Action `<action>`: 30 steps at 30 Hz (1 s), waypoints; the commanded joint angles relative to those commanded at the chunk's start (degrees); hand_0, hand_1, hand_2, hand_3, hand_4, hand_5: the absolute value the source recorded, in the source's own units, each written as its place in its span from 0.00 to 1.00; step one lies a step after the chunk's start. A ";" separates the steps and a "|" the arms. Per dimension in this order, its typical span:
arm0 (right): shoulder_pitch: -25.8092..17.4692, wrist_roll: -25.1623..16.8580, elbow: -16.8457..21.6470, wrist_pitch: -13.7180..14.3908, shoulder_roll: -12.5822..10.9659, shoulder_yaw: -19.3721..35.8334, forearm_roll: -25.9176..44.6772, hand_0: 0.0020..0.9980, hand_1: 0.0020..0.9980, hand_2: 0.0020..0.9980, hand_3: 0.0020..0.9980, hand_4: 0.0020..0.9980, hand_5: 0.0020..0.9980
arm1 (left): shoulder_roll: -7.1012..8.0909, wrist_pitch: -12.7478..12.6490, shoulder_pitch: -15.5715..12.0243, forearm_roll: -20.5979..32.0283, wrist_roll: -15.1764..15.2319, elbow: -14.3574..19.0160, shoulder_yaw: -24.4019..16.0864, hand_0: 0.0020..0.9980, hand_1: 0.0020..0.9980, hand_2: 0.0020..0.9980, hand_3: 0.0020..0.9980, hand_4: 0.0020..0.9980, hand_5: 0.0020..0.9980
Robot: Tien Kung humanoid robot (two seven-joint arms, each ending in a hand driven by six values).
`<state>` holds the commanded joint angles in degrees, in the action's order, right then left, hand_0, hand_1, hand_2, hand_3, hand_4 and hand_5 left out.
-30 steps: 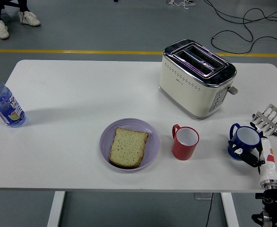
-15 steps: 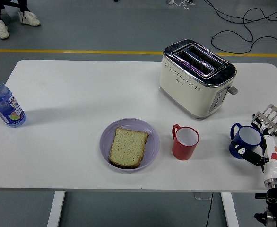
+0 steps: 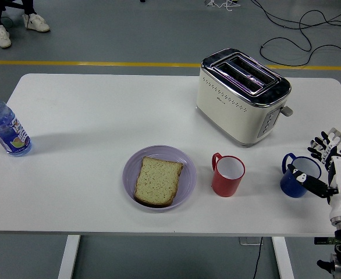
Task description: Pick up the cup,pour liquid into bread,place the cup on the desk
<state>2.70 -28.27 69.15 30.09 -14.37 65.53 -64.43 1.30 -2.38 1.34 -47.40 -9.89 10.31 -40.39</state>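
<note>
Two cups stand on our white surface [image 3: 89,116]: a red cup [image 3: 227,175] just right of the purple plate [image 3: 159,176] that carries the slice of bread [image 3: 157,181], and a blue cup [image 3: 298,175] near the right edge. Our right robot hand [image 3: 322,168] is rising above the blue cup, fingers [image 3: 320,143] and thumb spread, not closed around it. A cream toaster [image 3: 242,95] stands behind; a water bottle [image 3: 4,127] stands far left.
</note>
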 joint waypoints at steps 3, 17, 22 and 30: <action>0.20 0.10 0.79 0.58 0.15 0.99 -0.22 0.80 0.76 0.91 1.00 0.93 0.00 | 0.03 -0.01 0.10 -0.22 -0.01 0.00 -0.22 0.66 0.71 0.73 0.63 0.38 0.94; -0.36 0.52 12.14 2.80 -0.89 2.00 -1.50 0.79 0.76 0.89 0.92 0.91 0.00 | 0.19 -0.02 0.43 -1.01 -0.06 0.00 -0.95 0.66 0.71 0.73 0.63 0.37 0.94; -1.15 1.71 16.46 0.96 -0.89 2.04 3.15 0.79 0.76 0.89 0.92 0.91 0.00 | 0.17 -0.08 0.65 -0.90 -0.06 0.00 -0.91 0.66 0.71 0.73 0.63 0.37 0.94; -2.28 4.75 23.53 -2.91 -0.76 2.82 11.75 0.67 0.64 0.70 0.68 0.65 0.00 | 0.09 -0.09 0.82 -0.98 -0.12 0.00 -1.09 0.66 0.71 0.73 0.63 0.37 0.93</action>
<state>0.41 -23.52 92.68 27.19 -15.12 68.34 -52.67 1.39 -2.47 2.16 -48.38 -10.01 10.31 -41.48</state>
